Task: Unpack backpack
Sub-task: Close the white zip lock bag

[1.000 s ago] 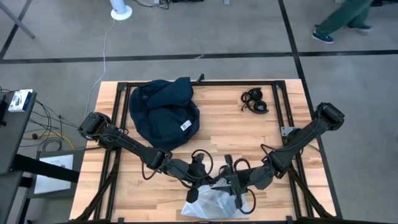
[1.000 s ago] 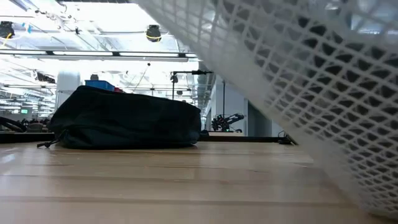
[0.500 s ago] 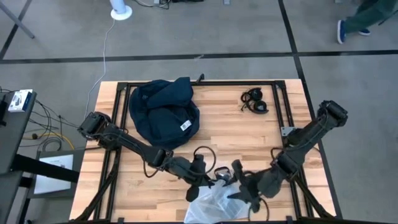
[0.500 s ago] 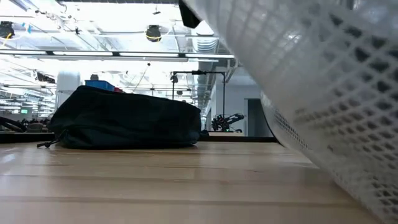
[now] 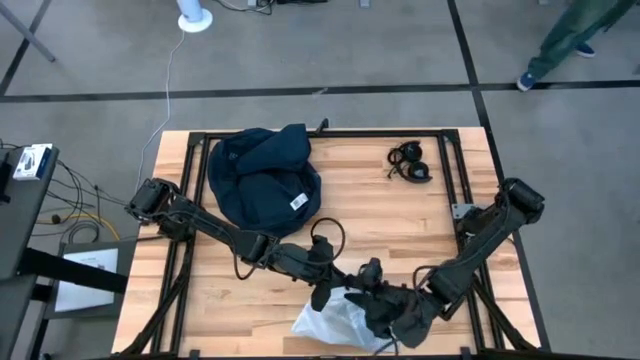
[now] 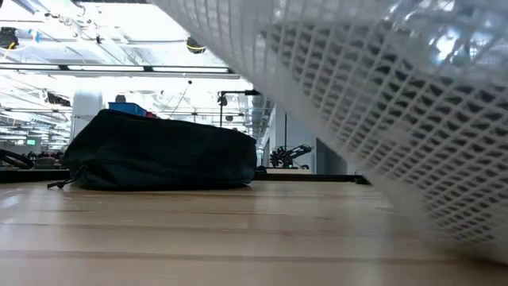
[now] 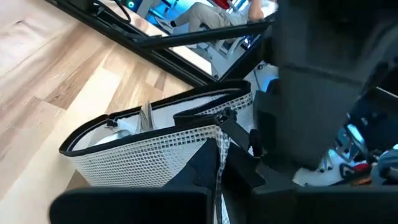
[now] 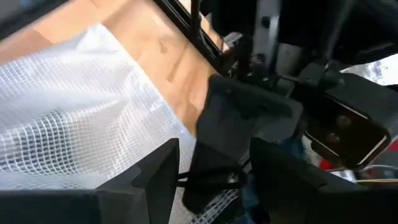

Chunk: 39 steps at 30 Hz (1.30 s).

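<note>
The dark navy backpack [image 5: 262,180] lies closed on its side at the table's far left, also seen in the low view [image 6: 159,155]. A clear mesh bag [image 5: 335,325] with a black-trimmed mouth [image 7: 155,118] sits at the near edge and fills the low view's right [image 6: 413,119]. My left gripper [image 5: 325,293] is shut on the bag's rim. My right gripper [image 5: 372,300] faces it from the right, fingers apart, right beside the same rim [image 8: 211,208]. My left gripper pinches the mesh bag's black-hemmed rim [image 7: 219,168] between its two fingers, at the end of the bag's mouth. It comes slanting down from the table's far left. The rim is held up; the bag's body rests on the table. My right gripper: whether it touches the bag, I cannot tell.
A black pair of headphones [image 5: 410,163] lies at the far right of the table. Black frame rails [image 5: 465,190] run along the table's sides. A person's legs [image 5: 560,45] pass on the floor beyond the far right corner.
My right gripper has swung toward the table's near right and then come back left toward my left gripper. The mesh bag's raised part rose and then spread left again across the low view. My left gripper has shifted slightly away from the near edge, still holding on.
</note>
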Motion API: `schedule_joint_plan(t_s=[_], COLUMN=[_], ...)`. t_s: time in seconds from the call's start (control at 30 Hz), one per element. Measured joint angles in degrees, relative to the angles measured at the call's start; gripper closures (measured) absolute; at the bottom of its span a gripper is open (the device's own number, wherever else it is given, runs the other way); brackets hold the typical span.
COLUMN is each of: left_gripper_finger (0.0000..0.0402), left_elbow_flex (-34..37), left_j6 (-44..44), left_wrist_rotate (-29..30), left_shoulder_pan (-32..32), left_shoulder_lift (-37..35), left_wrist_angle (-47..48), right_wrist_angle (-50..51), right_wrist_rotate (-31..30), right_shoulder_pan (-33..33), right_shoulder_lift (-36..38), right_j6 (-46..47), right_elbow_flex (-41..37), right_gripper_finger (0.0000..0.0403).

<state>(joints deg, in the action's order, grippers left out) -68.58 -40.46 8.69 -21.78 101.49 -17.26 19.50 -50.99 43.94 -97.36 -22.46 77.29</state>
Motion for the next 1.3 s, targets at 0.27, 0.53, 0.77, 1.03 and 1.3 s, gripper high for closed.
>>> schedule_joint_plan(t_s=[0.27, 0.53, 0.77, 1.03, 1.3], left_gripper_finger=[0.0401, 0.0401, 0.0401, 0.0401, 0.0401], left_elbow_flex=[0.0, 0.0, 0.0, 0.0, 0.0], left_j6=[-4.1, -5.2, -8.2, -8.7, -8.5], left_wrist_rotate=[0.4, -0.1, -2.5, -2.4, -2.4], left_shoulder_pan=[1.9, 2.7, 2.7, 2.4, 2.4], left_shoulder_lift=[0.0, 0.0, 0.0, 0.0, 0.0], left_wrist_angle=[-0.2, -2.6, -4.9, -7.3, -6.6], right_wrist_angle=[4.0, 8.8, 6.6, 5.6, 5.1], right_wrist_rotate=[-8.7, -11.9, -12.8, -17.9, -18.9], right_shoulder_pan=[3.6, 4.8, 4.1, 3.2, 2.9], right_shoulder_lift=[-0.4, -1.8, -5.2, -5.1, -5.1], right_j6=[-2.6, -3.5, -12.2, -19.1, -20.7], right_elbow_flex=[0.0, 0.0, 0.0, 0.0, 0.0], right_gripper_finger=[0.0216, 0.0216, 0.0216, 0.0242, 0.0297])
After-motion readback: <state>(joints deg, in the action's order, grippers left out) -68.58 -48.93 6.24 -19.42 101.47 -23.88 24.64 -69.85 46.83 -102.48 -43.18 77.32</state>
